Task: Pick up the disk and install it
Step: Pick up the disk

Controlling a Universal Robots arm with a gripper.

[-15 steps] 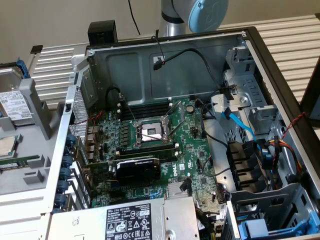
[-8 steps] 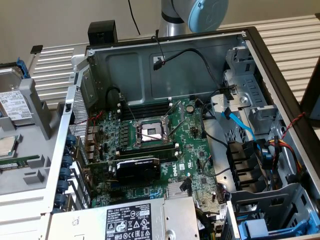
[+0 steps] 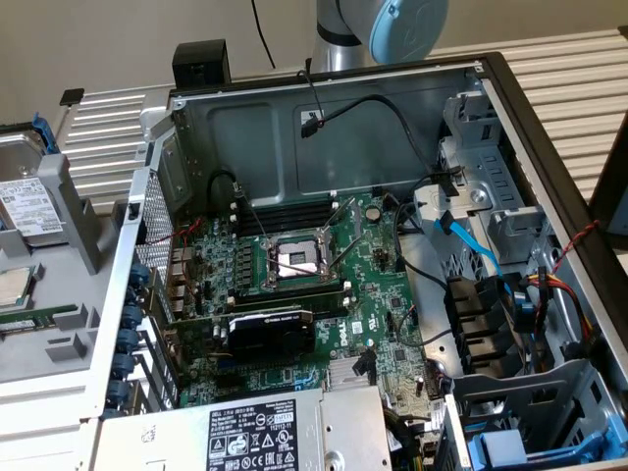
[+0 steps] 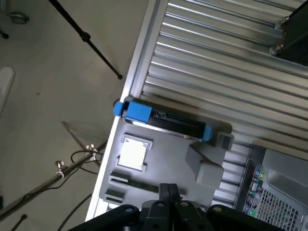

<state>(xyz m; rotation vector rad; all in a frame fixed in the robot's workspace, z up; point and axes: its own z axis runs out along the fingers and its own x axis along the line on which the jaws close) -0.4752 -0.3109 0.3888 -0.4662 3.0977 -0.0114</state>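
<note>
A slatted table (image 3: 579, 88) is seen under everything, and most of it is taken up by an open computer case (image 3: 275, 137) lying on its side. Inside the case a motherboard (image 3: 383, 324) is exposed, with a blue cable (image 3: 476, 245) running toward the exterior view's right. The arm (image 3: 392, 29) is seen behind the far wall of the case.

A grey tray (image 3: 59, 334) is set on the table just beside the case, at the exterior view's left. The disk (image 3: 29, 201) is kept at the far end of this tray, outside the case, its white label turned toward the exterior camera and its blue frame showing at the edge. In the wrist view the disk (image 4: 173, 122) is seen edge-on across the tray (image 4: 168, 159). A small square chip (image 4: 132, 155) is laid in the tray between the disk and the gripper (image 4: 168, 188).

The gripper is held above the tray, apart from the disk. Its fingers are pressed together and nothing is gripped.
</note>
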